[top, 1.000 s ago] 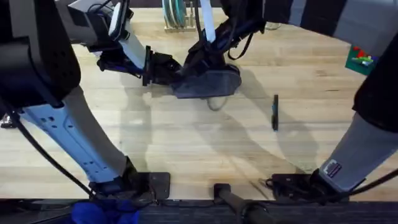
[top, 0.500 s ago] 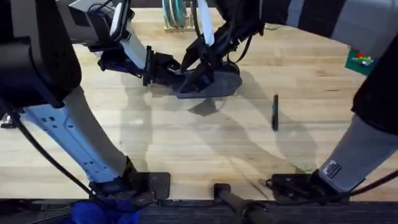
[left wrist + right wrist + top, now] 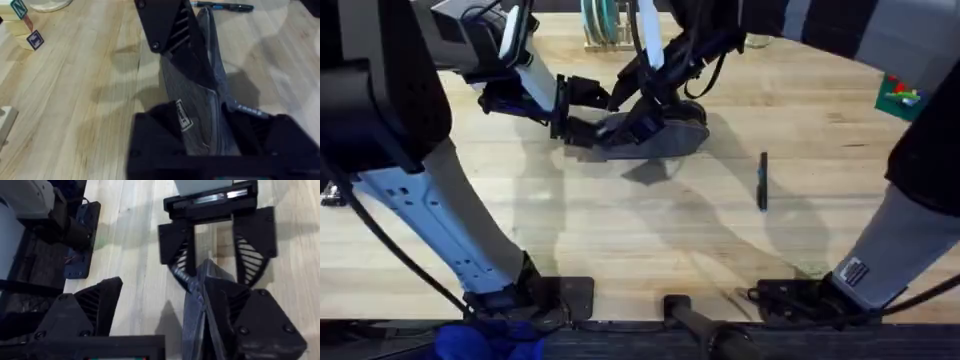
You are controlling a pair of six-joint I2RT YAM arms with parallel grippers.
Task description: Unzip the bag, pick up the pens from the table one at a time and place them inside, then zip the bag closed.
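1. Where the 2 arms meet over the far middle of the table (image 3: 620, 230), the overhead view shows the bag (image 3: 665, 138) lying on the wood as a dark blue-grey oblong. The left gripper (image 3: 582, 112) comes at the bag's left end from the left, and that end sits between its black fingers, which are opening. The right gripper (image 3: 645, 112) reaches down from the far side onto the bag's top edge, just beside the left gripper. 1 pen (image 3: 762, 181) lies on the table well apart from the bag, to the bag's right and nearer the arm bases, its length running toward and away from the bases.

2. In the left wrist view, the bag (image 3: 192, 107) stands on edge between the left gripper's (image 3: 210, 150) own 2 fingers, which stand half open around it; a small label shows on the fabric near them. A black ribbed finger of the right gripper (image 3: 172, 37) lies against the bag's upper edge farther along. Beyond the bag's far end the pen (image 3: 225, 6) lies on the table.

3. In the right wrist view, the right gripper (image 3: 165, 315) stands spread: 1 finger touches the bag's (image 3: 200, 310) upper fold, the other stands clear of it over bare wood, so nothing is pinched. Past the fold, the left gripper (image 3: 215, 245) is opening around the bag's end.
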